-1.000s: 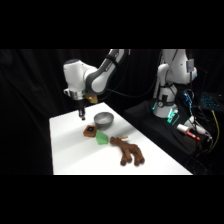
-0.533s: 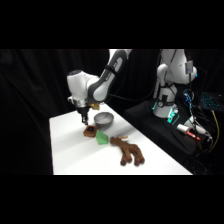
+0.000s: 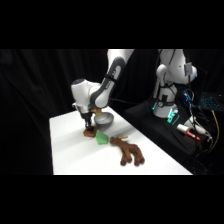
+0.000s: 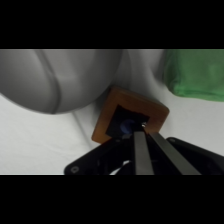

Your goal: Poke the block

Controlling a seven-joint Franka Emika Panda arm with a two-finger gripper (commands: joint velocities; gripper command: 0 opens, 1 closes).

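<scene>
- The gripper (image 4: 142,131) has dropped since half a second ago; its fingers, pressed together and holding nothing, touch the block (image 4: 131,121).
- The block lies just beside the grey bowl (image 4: 55,80); the poke looks made.

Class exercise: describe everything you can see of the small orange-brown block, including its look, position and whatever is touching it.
The block is a small, flat, orange-brown square with a dark blue-black patch at its centre. It looks like wood. It lies flat on the white table, close beside the grey bowl, with the green piece a little apart. The gripper has its tips together, pressing on the dark patch from above.
</scene>
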